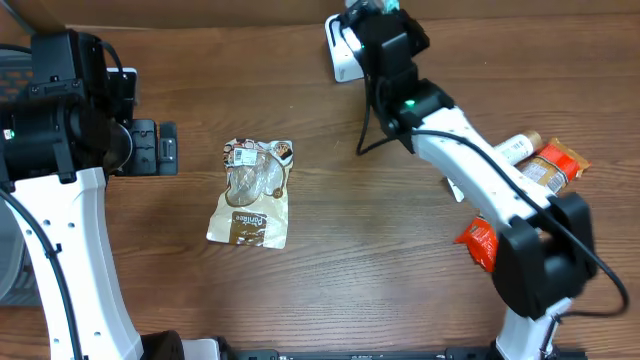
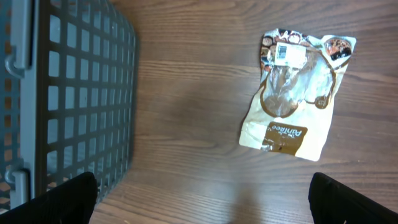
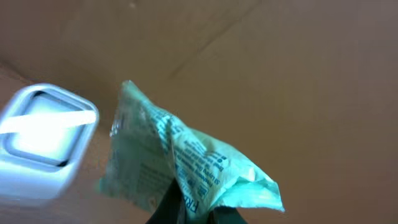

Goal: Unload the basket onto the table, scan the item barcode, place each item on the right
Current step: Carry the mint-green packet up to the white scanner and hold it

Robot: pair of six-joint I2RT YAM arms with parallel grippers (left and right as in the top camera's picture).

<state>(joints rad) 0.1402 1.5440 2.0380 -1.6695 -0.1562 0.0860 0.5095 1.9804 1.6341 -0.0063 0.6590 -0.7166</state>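
Observation:
My right gripper (image 3: pixel 196 213) is shut on a crumpled mint-green packet (image 3: pixel 186 163) with blue print, held up off the table at the far back. The white barcode scanner (image 3: pixel 45 140) glows just left of the packet; from overhead the scanner (image 1: pixel 343 50) sits at the back edge, beside my right gripper (image 1: pixel 385 14). A brown and cream snack pouch (image 1: pixel 252 194) lies flat mid-table and also shows in the left wrist view (image 2: pixel 293 93). My left gripper (image 2: pixel 202 200) hovers wide open over bare wood near the pouch, with nothing between its fingers.
A grey mesh basket (image 2: pixel 68 93) stands at the left, close to my left gripper. A pile of goods lies at the right: a white bottle (image 1: pixel 512 149), an orange packet (image 1: pixel 555 165) and a red packet (image 1: pixel 479 243).

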